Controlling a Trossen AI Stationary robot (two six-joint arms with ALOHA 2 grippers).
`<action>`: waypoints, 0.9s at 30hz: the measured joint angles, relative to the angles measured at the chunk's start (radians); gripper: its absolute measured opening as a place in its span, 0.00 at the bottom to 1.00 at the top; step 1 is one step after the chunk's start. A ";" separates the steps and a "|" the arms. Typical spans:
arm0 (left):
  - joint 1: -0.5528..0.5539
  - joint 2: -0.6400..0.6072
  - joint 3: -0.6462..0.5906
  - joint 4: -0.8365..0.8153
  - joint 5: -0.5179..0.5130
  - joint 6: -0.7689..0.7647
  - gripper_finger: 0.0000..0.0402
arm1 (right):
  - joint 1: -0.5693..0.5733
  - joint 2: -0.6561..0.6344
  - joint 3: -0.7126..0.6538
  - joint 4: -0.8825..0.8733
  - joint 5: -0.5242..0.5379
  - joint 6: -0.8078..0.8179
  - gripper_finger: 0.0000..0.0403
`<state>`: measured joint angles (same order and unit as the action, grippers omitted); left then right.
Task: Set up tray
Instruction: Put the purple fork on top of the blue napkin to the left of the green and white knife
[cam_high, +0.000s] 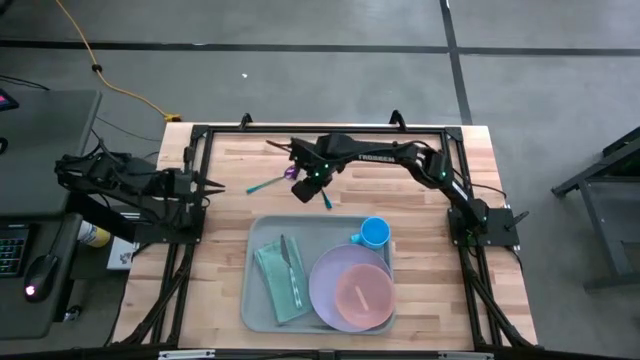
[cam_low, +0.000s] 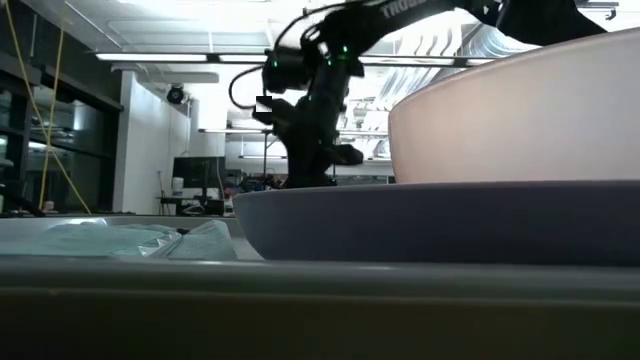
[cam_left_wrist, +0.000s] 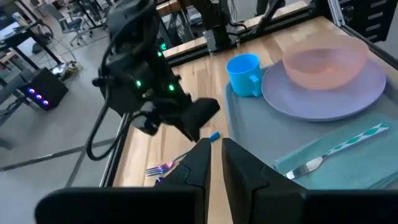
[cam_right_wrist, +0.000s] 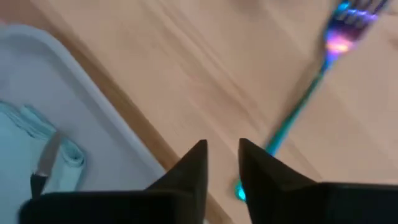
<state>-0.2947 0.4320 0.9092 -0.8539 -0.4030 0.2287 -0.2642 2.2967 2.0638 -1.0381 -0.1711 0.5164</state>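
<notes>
1. High view: tray (cam_high: 255, 300) on the near middle of the wooden surface (cam_high: 420, 180), already carrying a folded napkin (cam_high: 272, 290) with a knife (cam_high: 290, 262) on it, a lavender plate (cam_high: 325, 295) with a pink bowl (cam_high: 362, 295), and a blue cup (cam_high: 374, 232) at its far right corner.
2. Still off the tray: a teal-handled fork (cam_high: 262, 185), lying on bare wood just beyond the tray's far edge.
3. Right gripper (cam_high: 300, 183) reaching across to that fork, hovering low at its handle end; right wrist view puts the fork (cam_right_wrist: 311, 93) beside one fingertip, not between them.
4. Fingers there nearly closed, only a slim gap, nothing held.
5. Left gripper (cam_left_wrist: 214, 162) parked at the left edge, fingers likewise close together and empty.
6. Likely trouble: with the gap this narrow and the handle offset, coming down risks pressing on the fork or nudging it sideways instead of straddling it.
7. Also possible: a thin, flat handle slipping out of a pinch, or swinging and clipping the tray rim on the way over.
</notes>
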 joint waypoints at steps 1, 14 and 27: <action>0.000 0.000 0.000 -0.001 0.000 0.000 0.18 | -0.002 0.000 -0.028 0.033 -0.006 0.003 0.18; 0.000 0.000 0.000 -0.002 0.065 -0.012 0.18 | -0.067 0.001 -0.116 0.120 -0.045 0.105 0.41; 0.000 0.000 0.000 -0.037 0.109 0.010 0.18 | -0.131 0.013 -0.116 0.165 0.004 0.091 0.42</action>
<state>-0.2951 0.4324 0.9092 -0.8911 -0.2943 0.2386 -0.3949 2.3093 1.9476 -0.8735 -0.1669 0.6075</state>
